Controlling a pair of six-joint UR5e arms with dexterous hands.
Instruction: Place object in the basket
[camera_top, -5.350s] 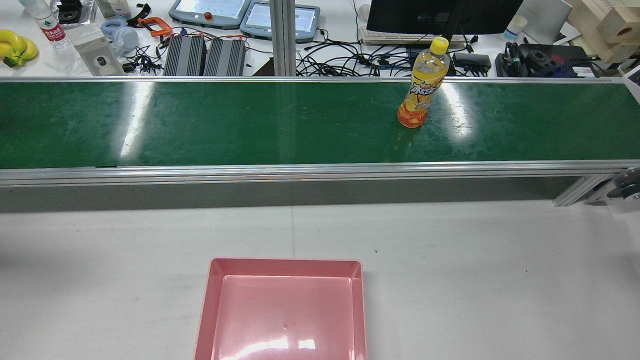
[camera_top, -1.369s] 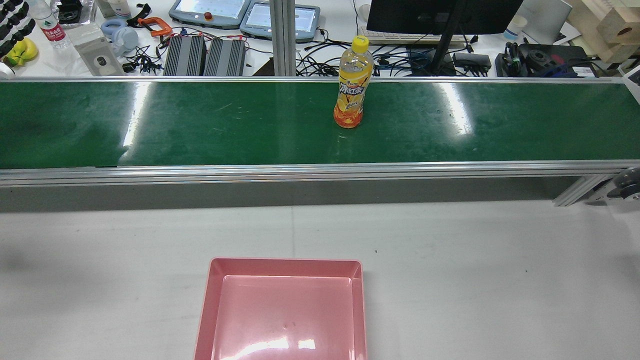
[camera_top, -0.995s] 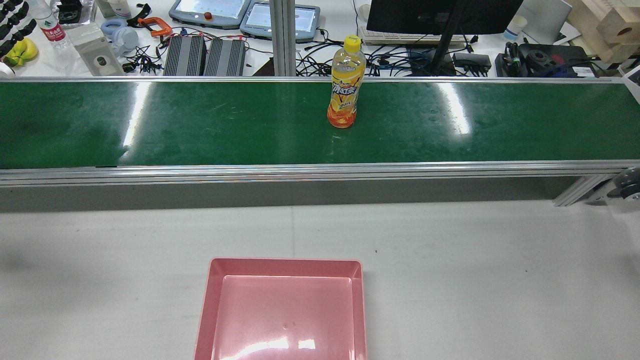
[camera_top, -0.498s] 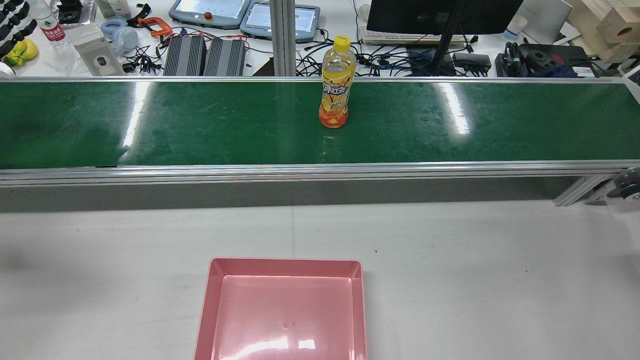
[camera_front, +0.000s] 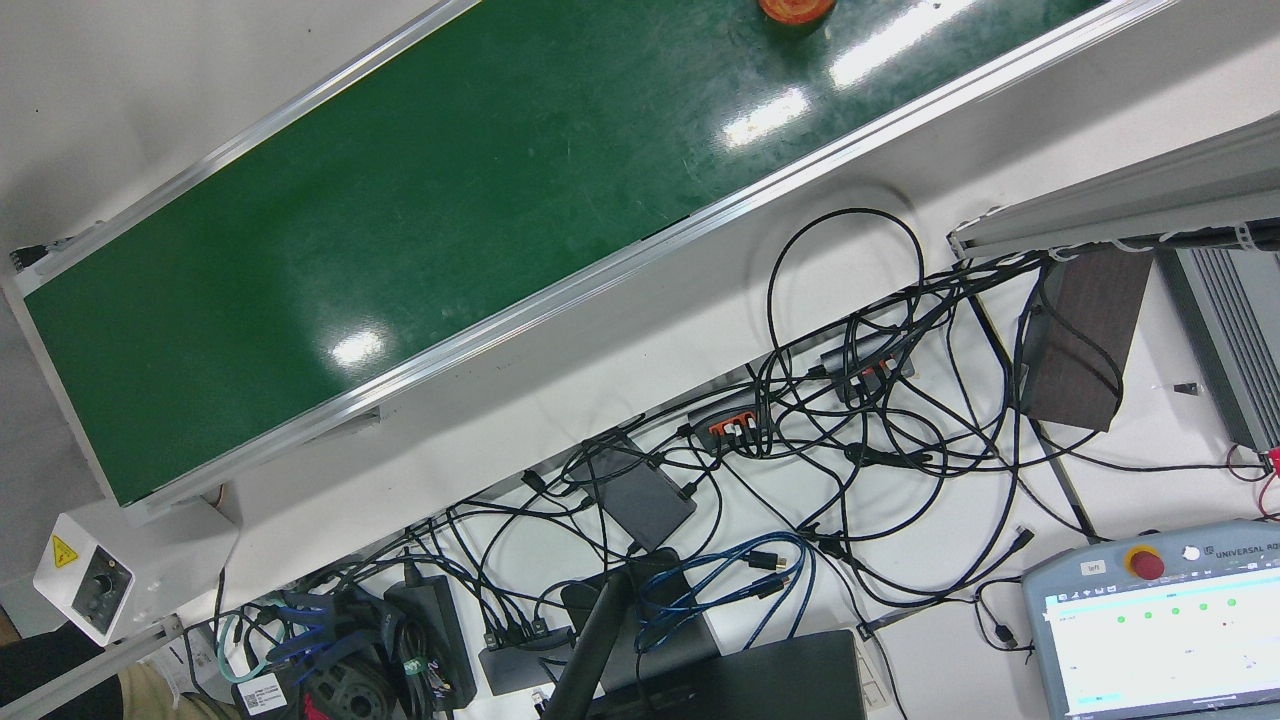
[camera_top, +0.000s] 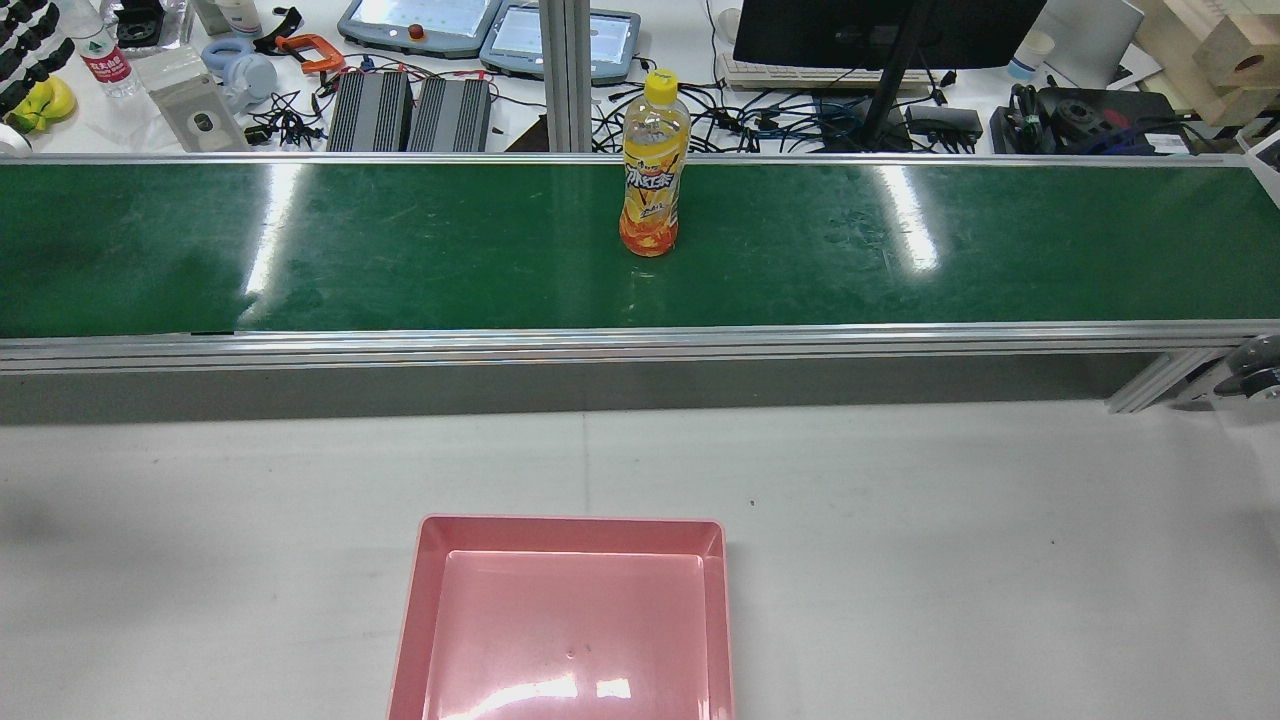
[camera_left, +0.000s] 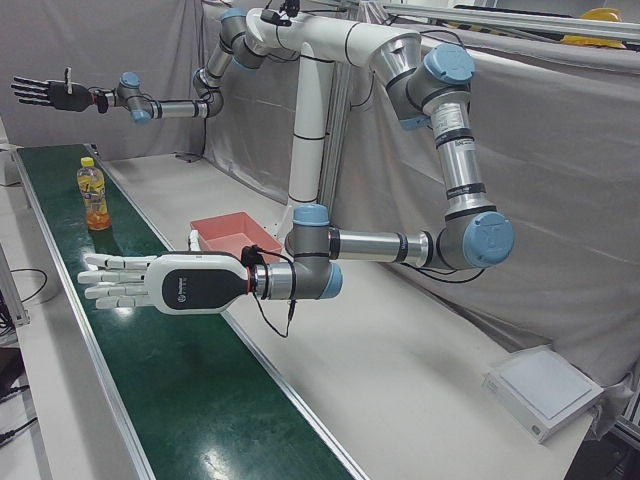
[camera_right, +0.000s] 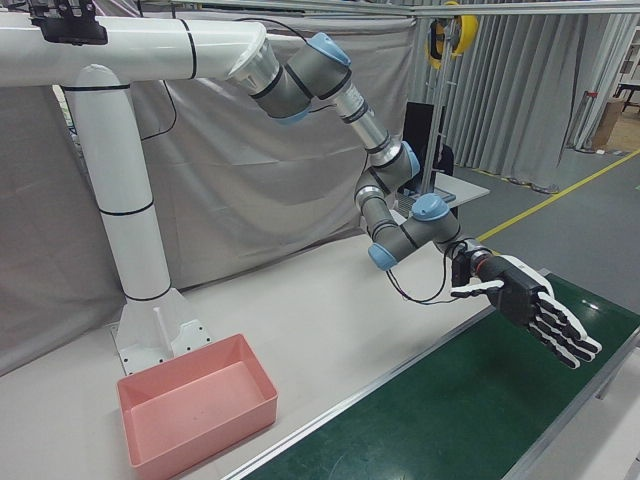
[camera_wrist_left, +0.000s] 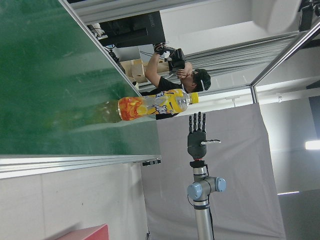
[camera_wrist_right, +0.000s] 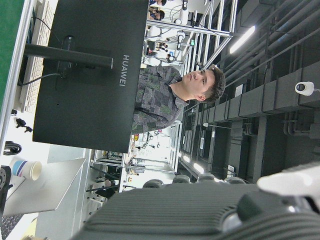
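- Two hands, both mine: left hand (camera_left: 45, 92) and right hand (camera_left: 120, 280), each with fingers spread and holding nothing.
- One bottle (camera_top: 653, 165), upright between my two sets of fingertips and touching neither.
- One green belt (camera_top: 400, 250), running under my right fingers.
- One pink basket (camera_top: 570, 522), off the belt and well apart from my fingers.
- Two teach pendants (camera_top: 420, 22), beyond the belt.
- One monitor (camera_top: 880, 30).
- One paper cup (camera_top: 1030, 52).
- One person (camera_wrist_left: 172, 75) near in my left hand view, one person (camera_wrist_right: 170, 95) near in my right; I cannot tell whether they are the same.
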